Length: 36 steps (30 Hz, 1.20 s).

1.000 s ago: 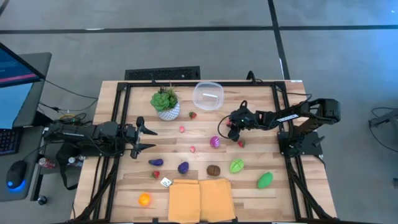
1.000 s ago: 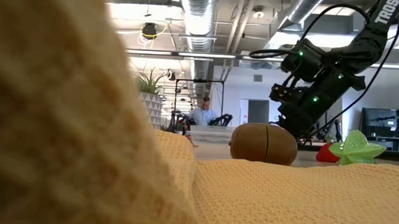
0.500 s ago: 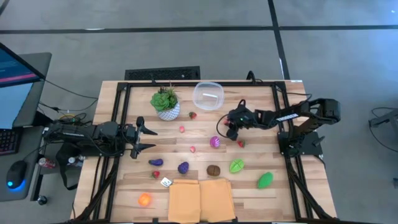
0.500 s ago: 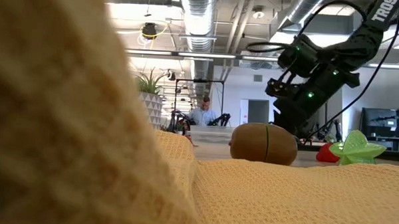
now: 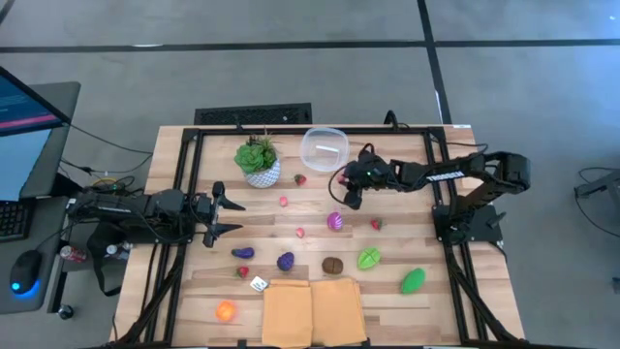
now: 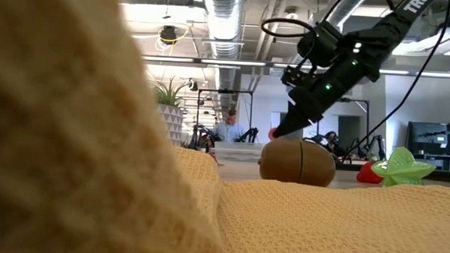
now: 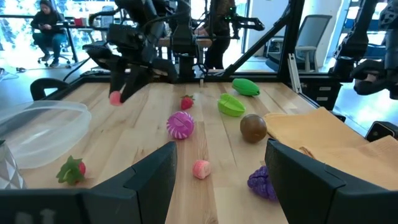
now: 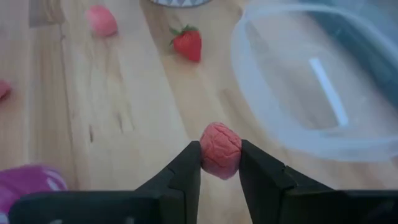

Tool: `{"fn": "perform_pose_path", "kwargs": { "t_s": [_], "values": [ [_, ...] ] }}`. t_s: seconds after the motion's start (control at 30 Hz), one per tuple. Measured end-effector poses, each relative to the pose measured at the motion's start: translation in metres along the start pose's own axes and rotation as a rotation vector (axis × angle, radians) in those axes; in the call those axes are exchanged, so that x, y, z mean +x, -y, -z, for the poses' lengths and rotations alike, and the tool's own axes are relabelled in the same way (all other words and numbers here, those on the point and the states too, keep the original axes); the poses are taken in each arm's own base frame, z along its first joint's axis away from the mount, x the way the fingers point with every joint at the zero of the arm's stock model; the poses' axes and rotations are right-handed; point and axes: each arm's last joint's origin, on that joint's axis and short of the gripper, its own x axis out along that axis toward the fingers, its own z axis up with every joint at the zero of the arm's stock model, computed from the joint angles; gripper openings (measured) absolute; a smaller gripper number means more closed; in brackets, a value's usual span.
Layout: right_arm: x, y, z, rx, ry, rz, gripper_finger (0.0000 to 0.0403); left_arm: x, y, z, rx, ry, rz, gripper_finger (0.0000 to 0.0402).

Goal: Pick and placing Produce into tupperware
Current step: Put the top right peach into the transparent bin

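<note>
The right gripper [image 8: 220, 163] hangs above the worktop [image 5: 387, 233], its fingers [image 8: 186, 168] closed on a small pink piece of produce [image 8: 220, 150], just short of the near-right rim of the clear tupperware [image 5: 324, 148], which sits at the far middle of the worktop beside the potted plant [image 5: 258, 160]. A strawberry [image 5: 300, 179] lies near the tupperware. More produce is scattered nearer: a magenta piece [image 5: 334, 221], a brown one [image 5: 332, 264], a green star shape [image 5: 368, 259]. The left gripper [image 5: 229, 216] waits at the left side, fingers apart and holding nothing.
</note>
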Motion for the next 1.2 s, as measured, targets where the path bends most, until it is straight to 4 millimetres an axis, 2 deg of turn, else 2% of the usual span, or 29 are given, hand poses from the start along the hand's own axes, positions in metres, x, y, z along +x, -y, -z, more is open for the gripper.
{"fn": "perform_pose_path", "kwargs": {
  "t_s": [0.2,0.4,0.6,0.87,1.0,1.2],
  "values": [
    [-0.002,0.017,-0.018,-0.022,0.020,0.041,0.0123,0.000,0.000,0.000,0.000,0.000,0.000,0.0233],
    [-0.005,0.043,-0.033,-0.004,0.060,0.107,0.0123,0.000,0.000,0.000,0.004,0.000,0.000,0.0233],
    [-0.008,0.065,-0.037,0.037,0.085,0.105,0.0123,0.000,0.000,0.000,0.007,0.000,0.000,0.0233],
    [-0.010,0.085,-0.035,0.110,0.112,0.125,0.0123,0.000,0.000,0.000,0.013,0.001,-0.009,0.0233],
    [-0.003,0.089,-0.033,0.145,0.127,0.118,0.0123,0.000,-0.001,0.000,0.013,0.004,-0.024,0.0233],
    [0.026,0.090,-0.040,0.150,0.087,0.063,0.0123,0.000,-0.001,0.000,0.002,0.004,-0.025,0.0233]
  ]
}}
